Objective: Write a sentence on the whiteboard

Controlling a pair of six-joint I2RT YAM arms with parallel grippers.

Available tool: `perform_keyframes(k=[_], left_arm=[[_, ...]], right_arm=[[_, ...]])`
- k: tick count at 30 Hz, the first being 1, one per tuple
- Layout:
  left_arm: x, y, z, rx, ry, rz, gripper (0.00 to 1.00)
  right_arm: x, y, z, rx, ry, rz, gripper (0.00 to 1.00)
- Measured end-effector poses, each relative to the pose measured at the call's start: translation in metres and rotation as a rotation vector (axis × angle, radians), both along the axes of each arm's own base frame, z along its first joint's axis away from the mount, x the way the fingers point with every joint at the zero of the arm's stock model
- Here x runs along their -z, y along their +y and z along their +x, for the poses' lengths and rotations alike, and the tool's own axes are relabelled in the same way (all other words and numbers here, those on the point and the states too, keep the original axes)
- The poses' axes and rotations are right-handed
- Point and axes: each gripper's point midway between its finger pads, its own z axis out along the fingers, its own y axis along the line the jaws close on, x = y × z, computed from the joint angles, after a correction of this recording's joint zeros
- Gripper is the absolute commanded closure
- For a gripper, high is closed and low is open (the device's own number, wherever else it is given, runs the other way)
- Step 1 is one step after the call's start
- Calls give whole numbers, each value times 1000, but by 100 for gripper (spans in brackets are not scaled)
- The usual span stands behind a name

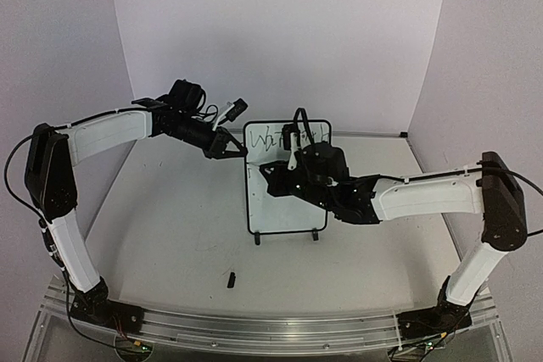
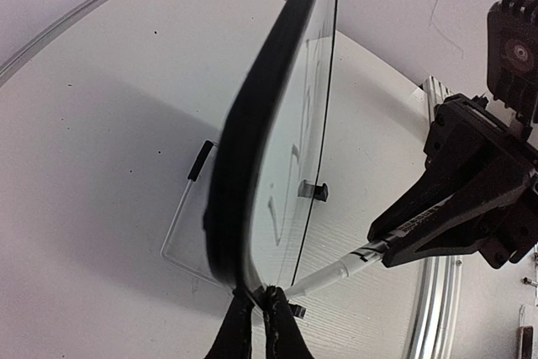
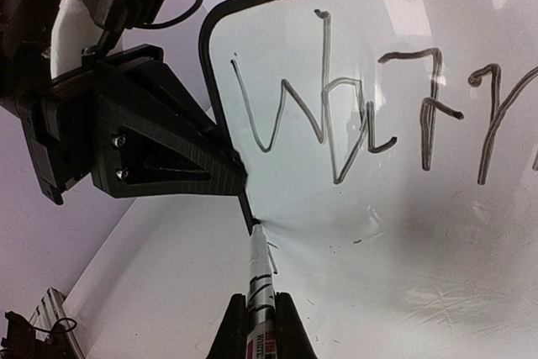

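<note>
The left pincer [image 1: 227, 145] is closed on the top left frame of the whiteboard [image 1: 284, 209], steadying it; the left wrist view shows both fingers pinched on the black rim. The whiteboard stands upright on its feet at the middle of the counter [image 1: 170, 235], face toward the arms. Across its top runs the start of the sentence [image 3: 332, 124], roughly "Warm", with the rest of the surface bare, so I judge most of the writing is not yet done. The right pincer [image 3: 259, 319] is clamped on a marker [image 3: 259, 271], whose tip touches the whiteboard just below that line, hard against the left frame. In front of the whiteboard lies a small dark piece [image 1: 231, 278], perhaps the cap.

Risks: starting this close to the frame, the tip could catch the rim or the left finger. Too much push could tilt the whiteboard back if the left grip slips. The right arm crossing the whiteboard could smear fresh ink
</note>
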Motion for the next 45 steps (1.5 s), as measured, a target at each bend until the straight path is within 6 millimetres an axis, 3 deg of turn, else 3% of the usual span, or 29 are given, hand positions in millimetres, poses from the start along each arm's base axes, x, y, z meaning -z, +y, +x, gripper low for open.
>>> perform_keyframes(k=[38,45], left_arm=[[0,0,1,-3,-2,2,100],[0,0,0,-2,-2,3,100]], right_arm=[[1,-1,0,8,8,6,100],[-3,-6,-12,-43,8,23,100]])
